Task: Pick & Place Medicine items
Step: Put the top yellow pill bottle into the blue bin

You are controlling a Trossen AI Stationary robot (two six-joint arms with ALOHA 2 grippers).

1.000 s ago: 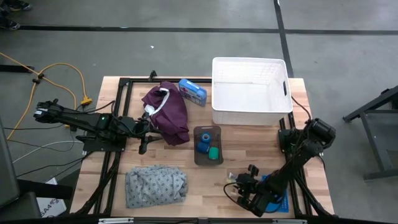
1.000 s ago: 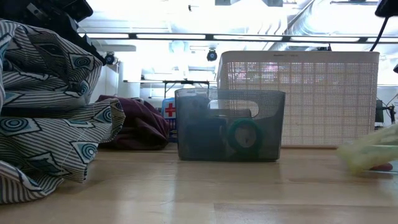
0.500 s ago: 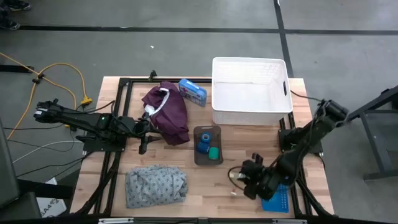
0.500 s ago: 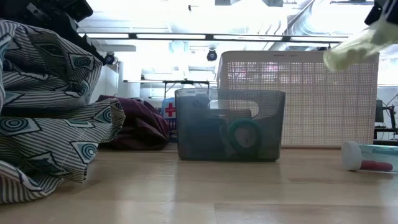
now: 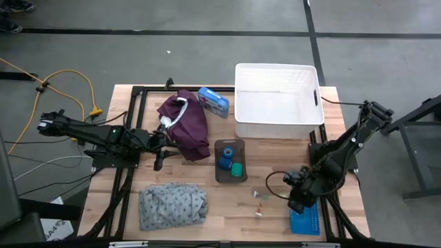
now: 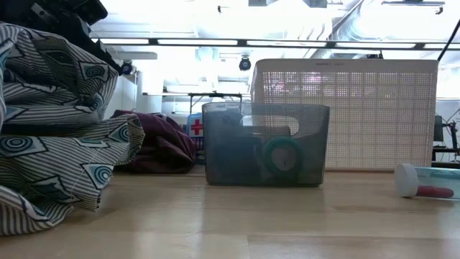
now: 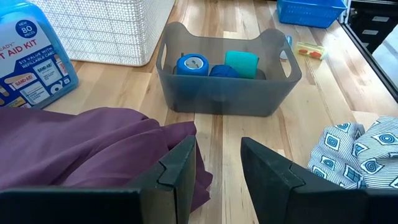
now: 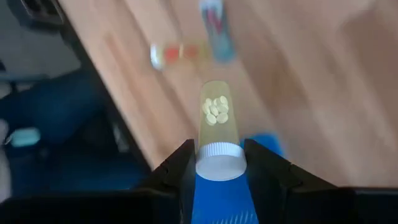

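Observation:
A clear pale-yellow pill vial (image 8: 216, 121) with a white cap and small pale tablets inside sits in my right gripper (image 8: 217, 158), which hovers over the table's near right part (image 5: 295, 194). Blue rolls (image 7: 191, 64) and a green roll (image 7: 241, 62) lie in the grey bin (image 5: 230, 160). Two tiny pieces (image 5: 260, 195) (image 5: 260, 212) lie on the wood left of my right gripper. A white-capped pinkish piece (image 6: 422, 188) lies on the table. My left gripper (image 7: 217, 165) is open, over the maroon garment's edge (image 7: 93, 146). My right gripper pinches the vial at its white-capped end (image 8: 217, 167) between the two fingers (image 8: 185, 163). The vial points away along the fingers, slanting down toward the table. It is lifted clear of the wood.
White basket (image 5: 278, 100) at the far right. Blue first-aid box (image 5: 213, 101) beside the maroon garment (image 5: 185, 124). Grey patterned cloth (image 5: 172, 204) at the near left. Blue tray (image 5: 305, 220) at the near right edge, under my right arm. Bare wood lies between the bin and the near edge.
My right gripper has risen from the table near its near edge and moved toward the right edge, carrying the pale vial up out of the low view. The tiny pieces and the white-capped pinkish piece now lie uncovered on the wood.

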